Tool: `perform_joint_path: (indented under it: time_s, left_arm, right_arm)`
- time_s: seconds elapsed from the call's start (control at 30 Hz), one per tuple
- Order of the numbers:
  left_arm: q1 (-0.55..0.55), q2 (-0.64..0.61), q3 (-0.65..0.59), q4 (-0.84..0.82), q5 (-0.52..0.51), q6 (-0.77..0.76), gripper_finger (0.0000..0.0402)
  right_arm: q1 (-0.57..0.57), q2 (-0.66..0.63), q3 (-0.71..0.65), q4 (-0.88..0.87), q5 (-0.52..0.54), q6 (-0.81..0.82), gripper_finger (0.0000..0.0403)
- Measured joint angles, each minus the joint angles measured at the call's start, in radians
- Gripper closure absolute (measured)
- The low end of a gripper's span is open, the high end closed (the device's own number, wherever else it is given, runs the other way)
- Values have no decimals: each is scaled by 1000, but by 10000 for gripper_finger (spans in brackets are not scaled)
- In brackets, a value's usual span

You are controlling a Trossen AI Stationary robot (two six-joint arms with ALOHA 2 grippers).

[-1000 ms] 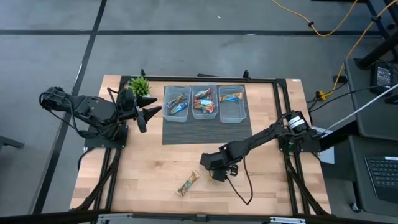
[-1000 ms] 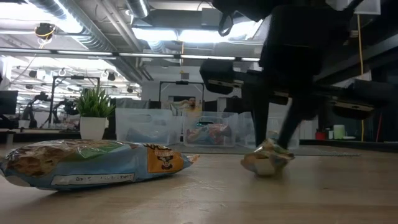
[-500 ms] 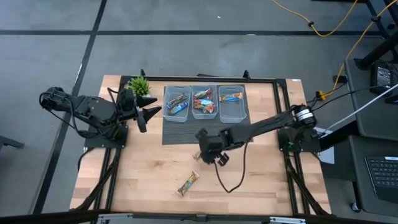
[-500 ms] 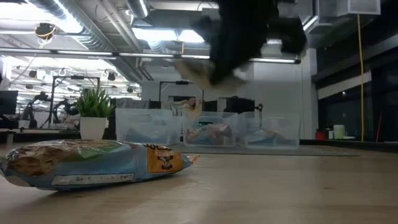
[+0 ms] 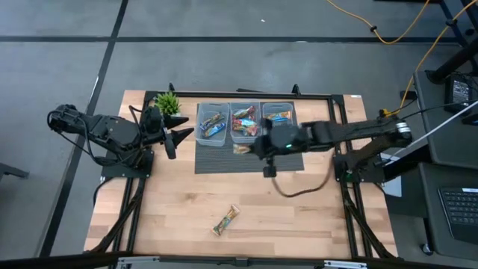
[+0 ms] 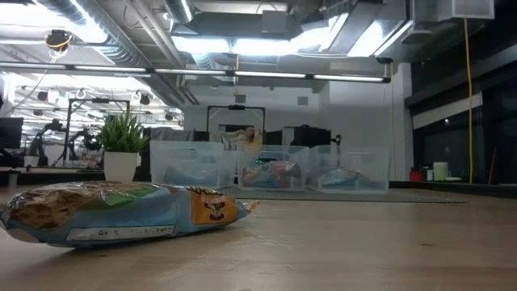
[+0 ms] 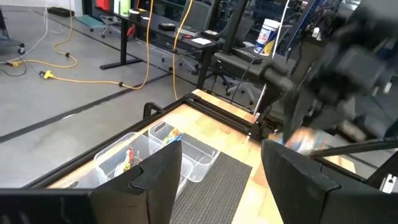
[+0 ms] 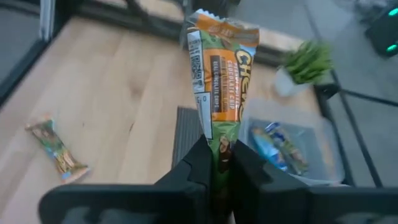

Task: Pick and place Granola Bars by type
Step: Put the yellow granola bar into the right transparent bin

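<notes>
My left gripper (image 5: 183, 131) waits open near the bench's left edge beside the potted plant (image 5: 167, 102). One granola bar (image 5: 225, 220) lies by the front edge. My right gripper (image 5: 249, 148) pinches a green-and-orange granola bar (image 8: 217, 74) just in front of the middle bin (image 5: 245, 122) near the back edge.

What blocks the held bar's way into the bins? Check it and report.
Nothing visible does. The right gripper holds a green-and-orange granola bar above the dark mat's edge, just in front of the middle bin. The three bins are open-topped. The left gripper waits beside the plant.
</notes>
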Motion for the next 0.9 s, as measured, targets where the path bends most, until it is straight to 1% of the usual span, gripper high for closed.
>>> perform_joint_path:
  time_s: [0.07,0.17,0.33,0.4,0.53,0.63,0.8,0.9]
  left_arm:
    - [0,0,0,0,-1,0,187]
    - [0,0,0,0,-3,0,187]
    - [0,0,0,0,-6,0,187]
    - [0,0,0,0,-10,0,187]
    - [0,0,0,-1,-16,0,187]
    - [0,0,0,0,-27,0,187]
    - [0,0,0,0,-47,0,187]
    - [0,0,0,0,-52,0,187]
  right_arm:
    - [0,-55,-12,9,7,14,374]
    - [0,-125,-19,13,24,43,374]
    - [0,-216,-19,14,91,42,354]
    - [0,-242,-19,10,121,36,356]
    - [0,-274,-19,-27,128,12,372]
    - [-11,-295,-19,-76,141,7,373]
    - [-90,-337,-20,-225,217,6,350]
    - [-182,-362,-21,-283,197,-34,349]
